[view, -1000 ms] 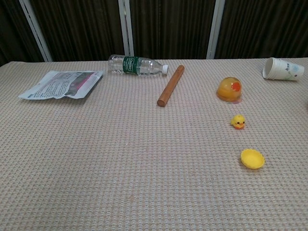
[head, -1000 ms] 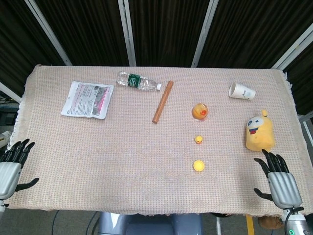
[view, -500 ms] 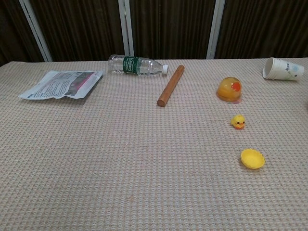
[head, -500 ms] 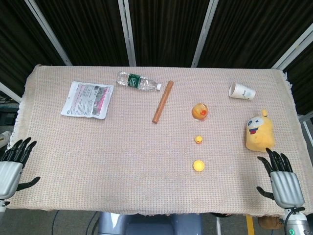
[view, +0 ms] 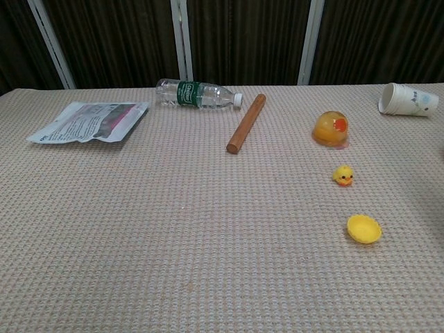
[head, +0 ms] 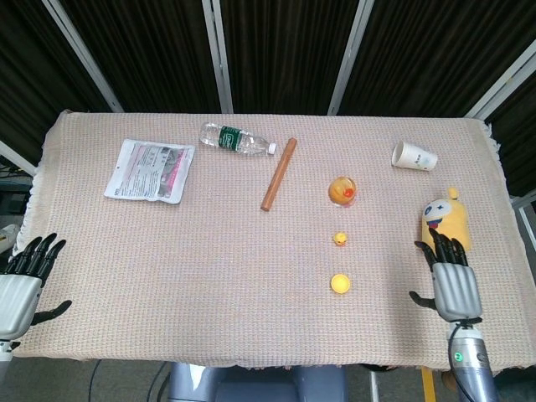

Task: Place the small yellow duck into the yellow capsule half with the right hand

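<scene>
Overhead, dark curtains (head: 276, 50) back the woven tablecloth (head: 209, 276); a plush toy (head: 444, 224) lies just beyond the empty, spread-fingered right hand (head: 453, 280), well apart from the small yellow duck (head: 340, 239).

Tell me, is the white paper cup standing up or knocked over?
Knocked over. The paper cup lies on its side on the table, its open mouth facing left.

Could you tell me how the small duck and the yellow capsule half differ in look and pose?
The duck is a tiny figure with an orange beak, standing upright; the capsule half is a plain open cup, tilted on the cloth. The duck lies farther from the robot, the capsule half nearer. Both are yellow, small and untouched by either hand.
</scene>
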Controlling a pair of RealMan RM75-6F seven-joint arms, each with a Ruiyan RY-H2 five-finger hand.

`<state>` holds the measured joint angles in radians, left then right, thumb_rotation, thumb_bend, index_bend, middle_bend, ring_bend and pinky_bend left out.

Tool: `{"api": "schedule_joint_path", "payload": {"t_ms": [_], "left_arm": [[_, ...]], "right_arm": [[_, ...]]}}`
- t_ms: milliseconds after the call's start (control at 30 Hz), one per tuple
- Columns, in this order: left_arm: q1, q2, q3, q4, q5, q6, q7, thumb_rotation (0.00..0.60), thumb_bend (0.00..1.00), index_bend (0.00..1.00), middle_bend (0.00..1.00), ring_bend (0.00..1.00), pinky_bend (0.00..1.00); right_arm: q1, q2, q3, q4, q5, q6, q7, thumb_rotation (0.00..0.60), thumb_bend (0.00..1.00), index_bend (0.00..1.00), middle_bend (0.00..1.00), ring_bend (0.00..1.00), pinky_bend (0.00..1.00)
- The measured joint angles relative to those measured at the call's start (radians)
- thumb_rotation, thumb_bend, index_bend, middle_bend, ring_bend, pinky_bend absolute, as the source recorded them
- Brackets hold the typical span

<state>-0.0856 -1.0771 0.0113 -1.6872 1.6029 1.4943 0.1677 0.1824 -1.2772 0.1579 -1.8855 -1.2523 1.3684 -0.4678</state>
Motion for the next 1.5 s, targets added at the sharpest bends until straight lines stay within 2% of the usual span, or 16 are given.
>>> {"api": "schedule_joint_path", "payload": {"t_ms": [167, 500, 767, 1200, 1500], "left_arm": [[0.0, -0.003, -0.002, 0.004, 0.001, 0.004, -0.016, 0.6, 0.0, 0.0, 0.0, 0.0, 0.19], [-0.006, -0.01, 0.002, 0.013, 0.035, 0.015, -0.024, 0.6, 0.0, 0.0, 0.0, 0.0, 0.19], [0.001, -0.015, 0.005, 0.014, 0.056, 0.038, -0.009, 0.6, 0.0, 0.0, 0.0, 0.0, 0.2], [0.004, -0.007, 0.017, 0.004, 0.092, 0.051, -0.013, 0.6, 0.0, 0.0, 0.0, 0.0, 0.2], [-0.001, 0.002, 0.022, -0.005, 0.09, 0.036, -0.031, 0.6, 0.0, 0.0, 0.0, 0.0, 0.2]], "right_arm": [[0.076, -0.126, 0.032, 0.025, 0.056, -0.03, -0.104, 0.6, 0.06, 0.21, 0.0, 0.0, 0.0], [0.252, -0.348, 0.108, 0.237, 0.224, -0.122, -0.234, 0.6, 0.08, 0.24, 0.0, 0.0, 0.0], [0.322, -0.409, 0.132, 0.363, 0.291, -0.195, -0.239, 0.6, 0.1, 0.27, 0.0, 0.0, 0.0], [0.422, -0.461, 0.145, 0.585, 0.351, -0.329, -0.173, 0.6, 0.13, 0.32, 0.0, 0.0, 0.0], [0.457, -0.466, 0.139, 0.673, 0.363, -0.385, -0.115, 0.6, 0.14, 0.39, 0.0, 0.0, 0.0]]}}
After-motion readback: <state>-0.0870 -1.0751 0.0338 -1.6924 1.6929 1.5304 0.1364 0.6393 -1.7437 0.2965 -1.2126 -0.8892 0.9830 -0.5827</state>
